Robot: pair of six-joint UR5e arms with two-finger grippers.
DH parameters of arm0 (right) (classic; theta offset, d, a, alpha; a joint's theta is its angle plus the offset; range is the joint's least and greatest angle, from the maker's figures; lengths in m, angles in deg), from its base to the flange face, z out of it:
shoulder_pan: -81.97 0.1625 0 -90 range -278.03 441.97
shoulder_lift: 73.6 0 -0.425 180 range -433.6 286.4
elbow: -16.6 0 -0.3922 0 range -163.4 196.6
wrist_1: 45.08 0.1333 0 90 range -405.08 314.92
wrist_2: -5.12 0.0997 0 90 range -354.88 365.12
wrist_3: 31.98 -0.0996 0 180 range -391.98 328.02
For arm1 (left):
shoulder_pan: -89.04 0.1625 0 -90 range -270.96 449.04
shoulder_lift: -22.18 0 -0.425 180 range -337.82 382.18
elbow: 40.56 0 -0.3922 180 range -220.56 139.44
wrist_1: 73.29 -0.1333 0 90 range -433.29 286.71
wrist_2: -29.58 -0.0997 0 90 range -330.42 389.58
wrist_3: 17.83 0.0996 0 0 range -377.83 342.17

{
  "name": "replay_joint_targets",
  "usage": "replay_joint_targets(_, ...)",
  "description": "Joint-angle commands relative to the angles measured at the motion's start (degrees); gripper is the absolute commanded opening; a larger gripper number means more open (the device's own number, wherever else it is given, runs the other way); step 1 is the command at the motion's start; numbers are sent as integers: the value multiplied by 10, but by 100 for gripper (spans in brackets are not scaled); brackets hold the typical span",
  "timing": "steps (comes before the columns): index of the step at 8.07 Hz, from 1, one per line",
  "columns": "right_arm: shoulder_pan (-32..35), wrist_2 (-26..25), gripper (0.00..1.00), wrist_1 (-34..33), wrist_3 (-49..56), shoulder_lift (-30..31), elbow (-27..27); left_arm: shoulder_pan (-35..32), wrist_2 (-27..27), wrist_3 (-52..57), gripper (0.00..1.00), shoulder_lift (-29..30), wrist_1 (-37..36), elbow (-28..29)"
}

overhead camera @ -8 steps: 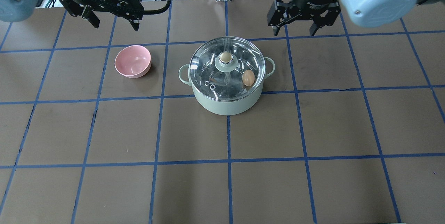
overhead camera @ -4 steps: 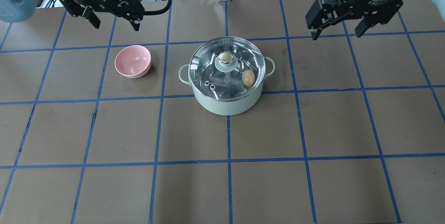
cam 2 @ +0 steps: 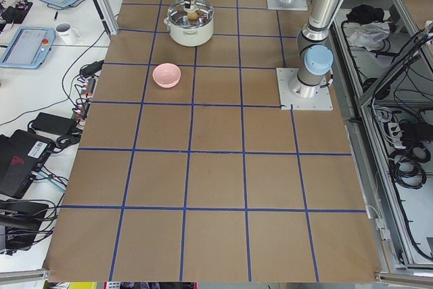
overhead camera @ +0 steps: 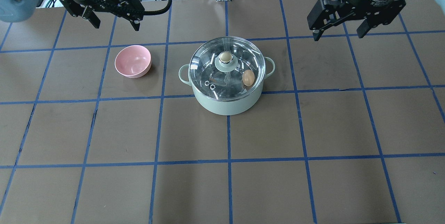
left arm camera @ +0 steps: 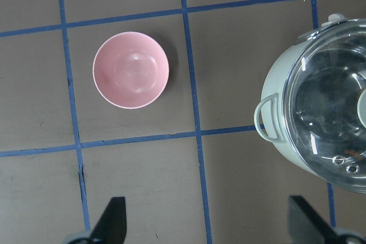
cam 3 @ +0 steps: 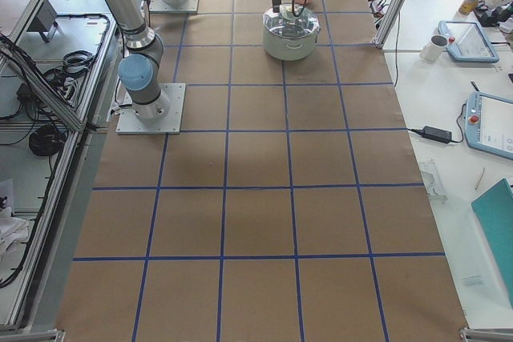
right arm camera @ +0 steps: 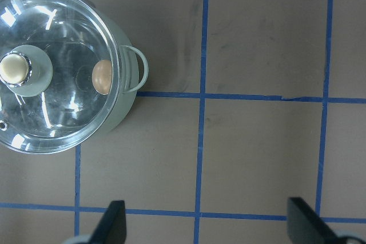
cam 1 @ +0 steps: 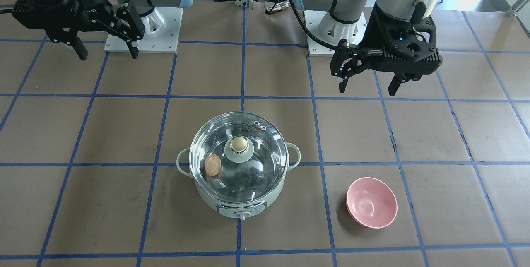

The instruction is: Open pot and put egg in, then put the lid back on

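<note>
The mint-green pot (overhead camera: 226, 106) stands mid-table with the clear glass lid (overhead camera: 212, 74) seated on it, beige knob (overhead camera: 225, 57) up. The tan egg (overhead camera: 248, 77) lies inside the pot under the lid, on its right side; it also shows in the front view (cam 1: 213, 164) and the right wrist view (right arm camera: 102, 77). My left gripper (overhead camera: 115, 25) is open and empty, held high at the back left. My right gripper (overhead camera: 338, 36) is open and empty, held high at the back right, away from the pot.
A pink bowl (overhead camera: 133, 61) sits empty left of the pot; it also shows in the left wrist view (left arm camera: 131, 70). The brown table (overhead camera: 264, 182) has a blue tape grid. The arm bases (cam 1: 143, 43) stand at the robot's side.
My right gripper has moved to the right, away from the pot, and stayed open. The left gripper, pot, lid and egg have not moved.
</note>
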Motion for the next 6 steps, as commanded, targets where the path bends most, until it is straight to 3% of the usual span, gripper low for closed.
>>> replay_joint_targets(1,0,-3,100,-2,4,-1,0,0,1,0,100,-2,2,0)
replay_joint_targets(6,-1,-7,100,1,5,-4,0,1,1,-3,100,-3,3,0)
